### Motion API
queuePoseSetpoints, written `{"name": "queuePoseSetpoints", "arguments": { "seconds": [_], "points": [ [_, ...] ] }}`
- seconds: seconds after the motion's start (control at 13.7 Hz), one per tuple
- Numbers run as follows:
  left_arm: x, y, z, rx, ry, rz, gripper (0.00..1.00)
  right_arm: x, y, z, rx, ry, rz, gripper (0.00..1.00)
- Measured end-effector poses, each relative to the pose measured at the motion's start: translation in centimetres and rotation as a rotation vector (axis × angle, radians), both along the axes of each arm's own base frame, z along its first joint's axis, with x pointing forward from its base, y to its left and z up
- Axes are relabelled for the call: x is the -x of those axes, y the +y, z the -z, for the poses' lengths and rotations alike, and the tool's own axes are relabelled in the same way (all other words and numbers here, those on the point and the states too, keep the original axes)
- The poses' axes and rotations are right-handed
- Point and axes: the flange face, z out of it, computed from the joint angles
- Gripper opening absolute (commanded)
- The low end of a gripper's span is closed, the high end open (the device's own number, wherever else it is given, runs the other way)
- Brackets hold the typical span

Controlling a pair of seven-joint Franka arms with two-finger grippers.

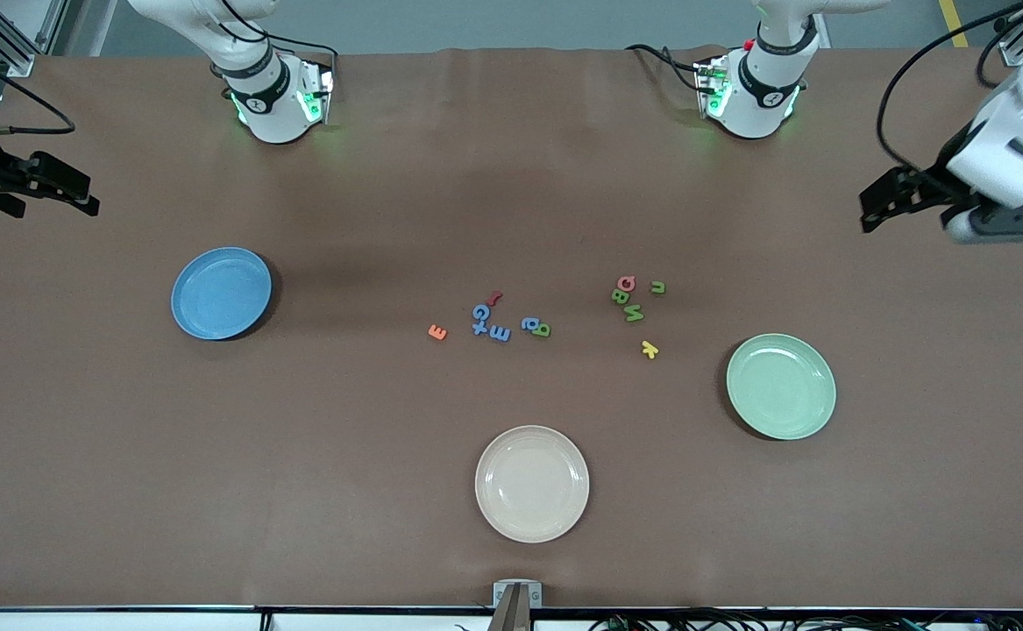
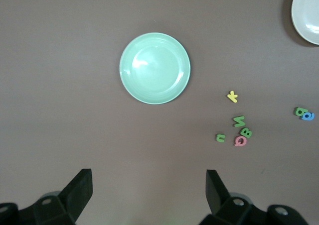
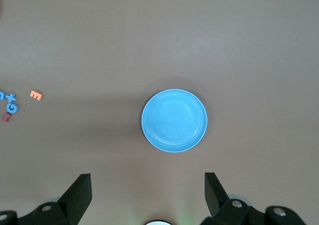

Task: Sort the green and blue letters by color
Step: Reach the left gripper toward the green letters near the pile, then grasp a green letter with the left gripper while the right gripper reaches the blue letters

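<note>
Blue letters (image 1: 480, 313) lie bunched mid-table, with another blue letter (image 1: 529, 323) touching a green letter (image 1: 543, 329). Three more green letters (image 1: 635, 313) lie toward the left arm's end of the table, also in the left wrist view (image 2: 239, 120). A blue plate (image 1: 220, 293) sits toward the right arm's end and a green plate (image 1: 780, 386) toward the left arm's end. My left gripper (image 1: 870, 210) hangs open and empty over the table's left-arm end (image 2: 149, 177). Just as open and empty, my right gripper (image 1: 86, 197) hangs at the right-arm end (image 3: 148, 181).
A cream plate (image 1: 531, 483) sits nearest the front camera. An orange letter (image 1: 437, 332) and a red piece (image 1: 494, 299) lie by the blue bunch. A pink letter (image 1: 626, 283) touches the green ones, and a yellow letter (image 1: 649, 350) lies nearer the camera.
</note>
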Motion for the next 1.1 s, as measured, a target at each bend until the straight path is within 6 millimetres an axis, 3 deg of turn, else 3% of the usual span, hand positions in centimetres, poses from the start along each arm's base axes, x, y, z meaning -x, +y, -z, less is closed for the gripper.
{"name": "queuePoseSetpoints", "arguments": {
  "seconds": [0.51, 0.73, 1.1],
  "points": [
    [-4.0, -10.6, 10.3, 0.036, 0.028, -0.183, 1.00, 0.0, 0.0, 0.2, 0.000, 0.006, 0.000, 1.00],
    [-5.1, -15.6, 15.8, 0.063, 0.029, -0.322, 1.00, 0.0, -0.1, 0.2, 0.000, 0.008, 0.001, 1.00],
    [-4.9, -23.8, 25.2, 0.094, 0.031, -0.555, 0.97, 0.1, -0.6, 0.4, -0.001, 0.011, 0.011, 1.00]
  ]
}}
